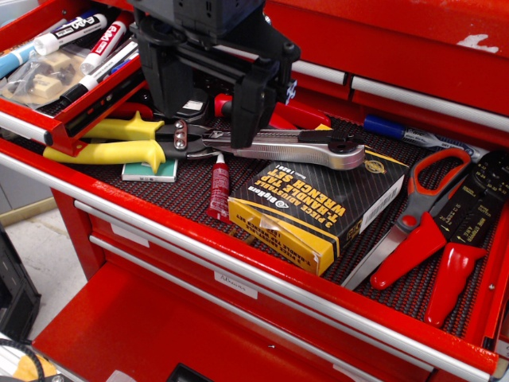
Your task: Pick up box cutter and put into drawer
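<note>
The box cutter (298, 148) is a long silver-grey knife with a black knob (343, 146) near its right end. It lies across the black mat, its right end resting on a yellow and black wrench-set box (318, 208). My black gripper (208, 119) hangs over the cutter's left end and the snips' head, with its jaws wide apart. Its right finger (246, 119) stands just above the cutter's left end. An open red drawer (60, 131) with markers sits at the upper left. A lower red drawer (159, 334) stands pulled out at the bottom.
Yellow-handled snips (111, 145) lie left of the cutter, over a green-edged pad (151, 170). A red tube (219, 187) lies in front. Red-handled scissors (421, 219) and red-handled pliers (469, 239) lie at the right. A blue marker (409, 134) lies at the back.
</note>
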`<state>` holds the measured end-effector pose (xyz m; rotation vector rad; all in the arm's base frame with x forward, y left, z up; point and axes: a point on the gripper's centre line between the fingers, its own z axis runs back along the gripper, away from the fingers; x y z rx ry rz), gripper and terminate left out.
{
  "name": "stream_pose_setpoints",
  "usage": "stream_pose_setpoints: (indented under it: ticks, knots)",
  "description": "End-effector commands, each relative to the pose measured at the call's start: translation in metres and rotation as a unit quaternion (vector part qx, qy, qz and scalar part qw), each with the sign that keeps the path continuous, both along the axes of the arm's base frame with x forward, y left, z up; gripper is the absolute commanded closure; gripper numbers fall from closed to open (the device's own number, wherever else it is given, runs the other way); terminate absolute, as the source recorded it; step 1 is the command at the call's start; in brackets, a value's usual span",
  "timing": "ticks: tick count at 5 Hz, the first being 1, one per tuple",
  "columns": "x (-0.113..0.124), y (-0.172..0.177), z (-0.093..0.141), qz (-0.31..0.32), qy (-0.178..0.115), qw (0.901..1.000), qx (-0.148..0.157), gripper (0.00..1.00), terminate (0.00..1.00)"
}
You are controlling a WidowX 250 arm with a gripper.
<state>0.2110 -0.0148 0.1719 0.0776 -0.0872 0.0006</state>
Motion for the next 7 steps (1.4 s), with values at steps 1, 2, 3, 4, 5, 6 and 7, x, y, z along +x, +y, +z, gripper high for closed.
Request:
stream_pose_setpoints:
  ticks: [1,2,3,4,5,6,7]
  knots:
    - [0.0,0.0,0.0,0.0,0.0,1.0,0.0,0.0,0.0]
    - [0.022,-0.018,0.003,-0.125,-0.004,0.9917,0.031,0.0,0.0]
    - [0.054,-0.022,-0.004,-0.247,-0.017,0.9677,0.048,0.0,0.0]
    - [0.074,-0.026,-0.013,-0.367,0.001,0.9281,0.063,0.0,0.0]
    - [0.093,-0.017,-0.033,-0.482,0.031,0.8734,0.062,0.0,0.0]
    - [0.108,-0.006,-0.054,-0.583,0.0,0.8062,0.1,0.0,0.0]
    - [0.126,-0.002,-0.068,-0.667,-0.028,0.7397,0.084,0.0,0.0]
